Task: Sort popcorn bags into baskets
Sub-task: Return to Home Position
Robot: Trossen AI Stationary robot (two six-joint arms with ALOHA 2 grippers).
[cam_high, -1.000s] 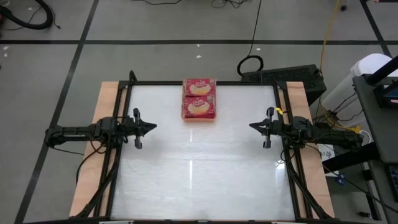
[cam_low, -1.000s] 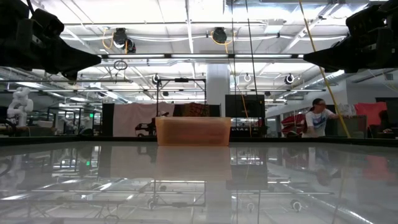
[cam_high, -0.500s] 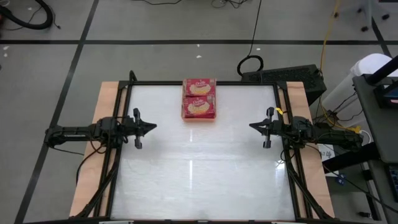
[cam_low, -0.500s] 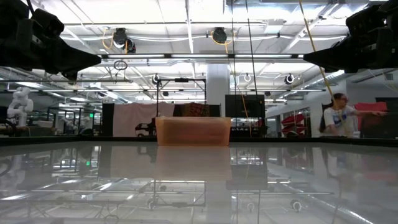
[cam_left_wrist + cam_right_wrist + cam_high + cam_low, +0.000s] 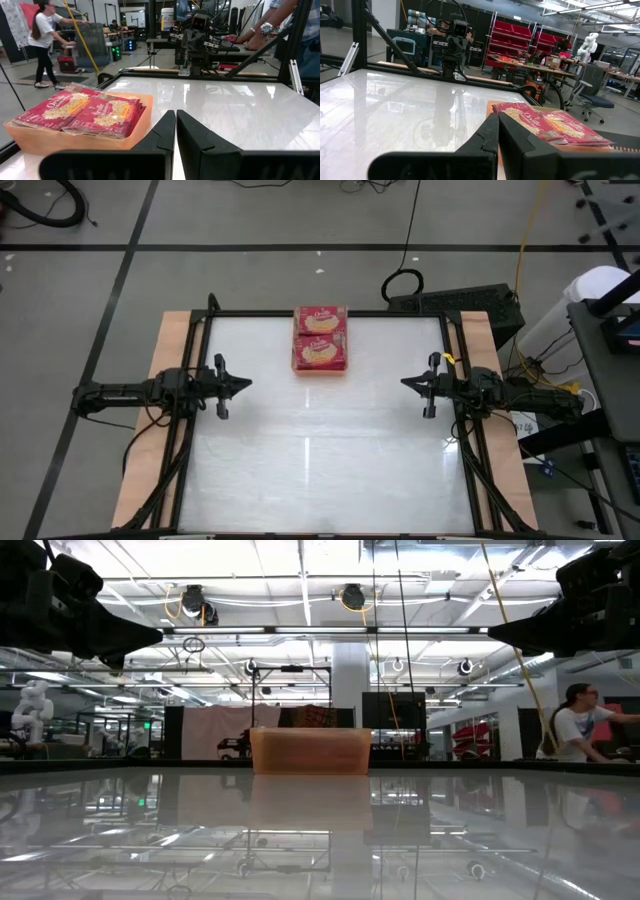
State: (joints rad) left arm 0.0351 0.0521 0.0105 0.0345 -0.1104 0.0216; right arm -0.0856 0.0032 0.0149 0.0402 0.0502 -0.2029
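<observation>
The red popcorn bags (image 5: 320, 338) lie stacked in the orange tray (image 5: 310, 751) at the middle of the table's far edge; the left wrist view shows the bags (image 5: 85, 110) heaped above the tray's rim (image 5: 75, 140), and the right wrist view shows them too (image 5: 545, 125). My left gripper (image 5: 246, 383) hovers shut above the table's left side, pointing right. My right gripper (image 5: 405, 383) hovers shut above the right side, pointing left. Neither touches anything.
The glossy white table (image 5: 320, 440) has a black frame (image 5: 320, 313) around it, with wooden strips along both sides. A person (image 5: 580, 730) moves in the room beyond the far edge. Cables and equipment lie on the floor past the table.
Both arms have kept still, and the tray and bags have not moved. Only the person in the room behind has walked toward the right.
</observation>
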